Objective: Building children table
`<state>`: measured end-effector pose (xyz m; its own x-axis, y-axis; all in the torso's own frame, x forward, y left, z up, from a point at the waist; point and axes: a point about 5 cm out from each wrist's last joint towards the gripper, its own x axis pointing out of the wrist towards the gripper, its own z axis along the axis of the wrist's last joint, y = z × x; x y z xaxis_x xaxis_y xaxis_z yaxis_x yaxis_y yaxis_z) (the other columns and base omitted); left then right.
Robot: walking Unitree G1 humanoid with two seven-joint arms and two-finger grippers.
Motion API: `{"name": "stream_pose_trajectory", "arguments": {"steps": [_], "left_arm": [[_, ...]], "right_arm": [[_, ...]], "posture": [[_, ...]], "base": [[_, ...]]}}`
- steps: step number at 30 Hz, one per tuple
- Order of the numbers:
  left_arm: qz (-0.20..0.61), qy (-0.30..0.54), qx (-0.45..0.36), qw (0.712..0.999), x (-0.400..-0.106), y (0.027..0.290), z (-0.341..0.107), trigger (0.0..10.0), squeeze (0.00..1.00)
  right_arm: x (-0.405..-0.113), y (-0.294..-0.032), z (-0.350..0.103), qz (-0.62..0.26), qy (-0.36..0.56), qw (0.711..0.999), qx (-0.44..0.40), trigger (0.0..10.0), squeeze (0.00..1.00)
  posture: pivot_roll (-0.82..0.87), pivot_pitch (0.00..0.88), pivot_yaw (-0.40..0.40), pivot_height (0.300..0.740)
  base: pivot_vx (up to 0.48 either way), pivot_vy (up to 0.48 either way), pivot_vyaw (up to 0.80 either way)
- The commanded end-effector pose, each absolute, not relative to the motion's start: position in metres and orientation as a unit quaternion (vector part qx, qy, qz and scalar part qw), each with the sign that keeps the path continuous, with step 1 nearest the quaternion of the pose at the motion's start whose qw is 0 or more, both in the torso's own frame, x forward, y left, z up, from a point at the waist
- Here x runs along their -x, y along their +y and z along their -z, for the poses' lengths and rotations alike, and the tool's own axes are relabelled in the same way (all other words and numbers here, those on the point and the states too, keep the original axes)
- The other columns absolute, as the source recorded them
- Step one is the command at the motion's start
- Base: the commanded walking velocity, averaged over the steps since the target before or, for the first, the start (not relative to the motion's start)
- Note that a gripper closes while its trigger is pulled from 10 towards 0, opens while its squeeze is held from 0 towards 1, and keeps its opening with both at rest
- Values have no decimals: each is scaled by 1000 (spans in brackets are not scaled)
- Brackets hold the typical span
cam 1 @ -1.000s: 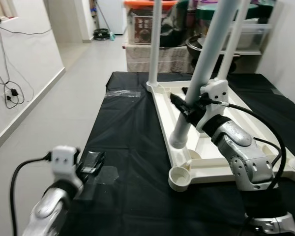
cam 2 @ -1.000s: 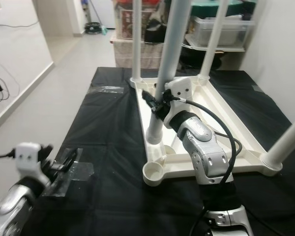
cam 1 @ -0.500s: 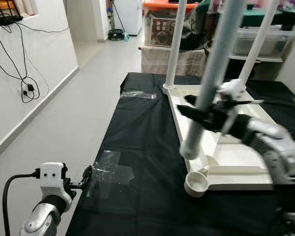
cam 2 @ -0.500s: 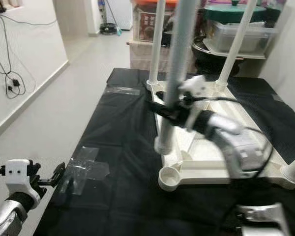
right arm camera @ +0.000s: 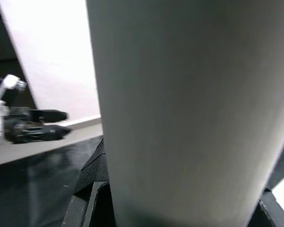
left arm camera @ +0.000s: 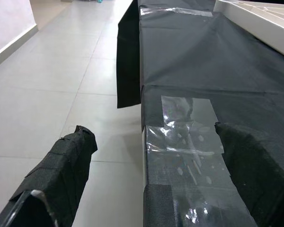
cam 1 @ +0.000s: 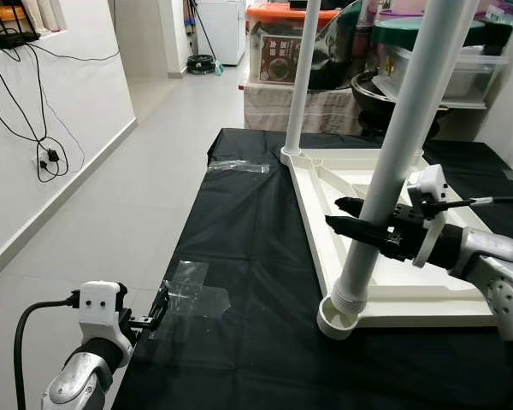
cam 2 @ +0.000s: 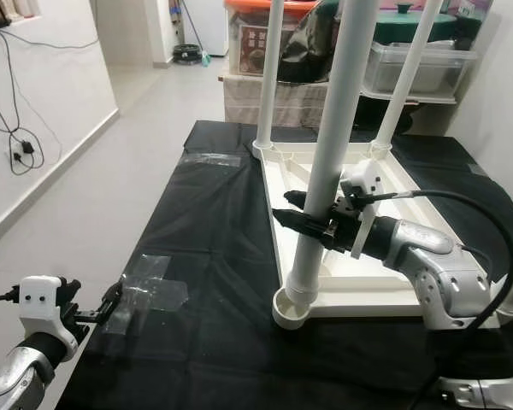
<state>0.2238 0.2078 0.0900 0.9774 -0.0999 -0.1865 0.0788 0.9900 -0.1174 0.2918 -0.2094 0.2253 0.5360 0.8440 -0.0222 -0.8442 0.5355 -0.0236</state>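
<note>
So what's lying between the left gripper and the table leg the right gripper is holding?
In the left eye view, black cloth with a clear tape patch separates the left gripper from the table leg.

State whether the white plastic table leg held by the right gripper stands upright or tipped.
Slightly tipped: the white plastic table leg leans, foot in the round corner socket, right gripper clamped round it.

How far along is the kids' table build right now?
Done: two far legs stand in the upturned white tabletop. In hand: the right end effector grips a third leg, its lower end at the near corner socket; whether it is fully seated cannot be told. The left end effector hovers open by the black sheet. Left: seating it.
</note>
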Motion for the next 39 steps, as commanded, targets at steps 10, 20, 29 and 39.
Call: {"name": "stream_pose_trajectory", "arguments": {"steps": [10,20,29,39], "left_arm": [[48,98,49,993,-223,209,-87,10000,0],[57,99,48,992,-224,207,-88,10000,0],[62,99,51,992,-223,206,-88,10000,0],[61,101,56,991,-225,206,-87,10000,0]], "right_arm": [[-282,-201,-211,-514,18,857,8,10000,0],[-286,-203,-184,-478,42,877,5,10000,0],[-283,-205,-171,-464,53,884,-1,10000,0],[-269,-170,-156,-436,58,898,-17,10000,0]], "posture": [[100,0,-44,740],[106,0,-40,740],[107,0,-38,740],[95,0,-27,740]], "base": [[0,0,0],[0,0,0],[0,0,0],[0,0,0]]}}
